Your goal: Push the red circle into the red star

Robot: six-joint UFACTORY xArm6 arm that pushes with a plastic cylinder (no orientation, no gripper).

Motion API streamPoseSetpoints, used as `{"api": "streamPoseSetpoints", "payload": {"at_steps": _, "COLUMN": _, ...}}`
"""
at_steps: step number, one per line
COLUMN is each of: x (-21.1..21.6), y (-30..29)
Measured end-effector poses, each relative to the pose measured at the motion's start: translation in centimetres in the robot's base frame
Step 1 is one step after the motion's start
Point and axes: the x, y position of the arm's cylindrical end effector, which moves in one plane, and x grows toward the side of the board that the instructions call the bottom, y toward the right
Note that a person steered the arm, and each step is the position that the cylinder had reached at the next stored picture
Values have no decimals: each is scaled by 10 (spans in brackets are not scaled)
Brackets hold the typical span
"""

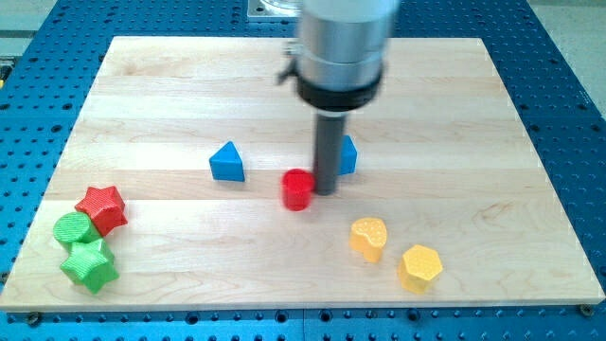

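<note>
The small red circle block (297, 189), a short cylinder, stands upright on the pale wooden desk (454, 114), slightly below and left of the desk's centre. My tip (325, 192), the lower end of the straight dark rod, sits at the circle's 3 o'clock, just beside its right edge; whether the two touch cannot be told. No pincer is fitted to this arm, so no opening or hold can be reported; the rod carries nothing.

The red star block (102, 208) lies well apart from the circle, at roughly its 9 o'clock, near the desk's left edge. It touches the green circle block (72, 229) at its 7 o'clock. The green star block (90, 264) sits directly under both, at the red star's 6 o'clock, touching the green circle. These three form one tight cluster.

The blue triangle block (227, 162) stands at the red circle's 10 o'clock, near but apart from it. A second blue block (347, 155) is at the circle's 1 o'clock, partly hidden behind the rod; its shape cannot be made out.

The yellow heart-like block (368, 238) lies at the circle's 4 o'clock, near it. The yellow hexagon block (420, 266) lies further out along about the same direction, just beside the heart block but apart from it.

The blurred grey metal arm housing (341, 52) rises from the rod at 12 o'clock. The desk rests on a blue perforated base (568, 95).
</note>
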Motion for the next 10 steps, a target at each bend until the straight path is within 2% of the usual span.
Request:
{"api": "streamPoseSetpoints", "payload": {"at_steps": 1, "x": 0, "y": -66}}
{"api": "streamPoseSetpoints", "payload": {"at_steps": 2, "x": 0, "y": -76}}
{"api": "streamPoseSetpoints", "payload": {"at_steps": 4, "x": 7, "y": 15}}
{"api": "streamPoseSetpoints", "payload": {"at_steps": 5, "x": 28, "y": 12}}
{"api": "streamPoseSetpoints", "payload": {"at_steps": 7, "x": 44, "y": -118}}
{"api": "streamPoseSetpoints", "payload": {"at_steps": 9, "x": 53, "y": -153}}
{"api": "streamPoseSetpoints", "payload": {"at_steps": 10, "x": 50, "y": -92}}
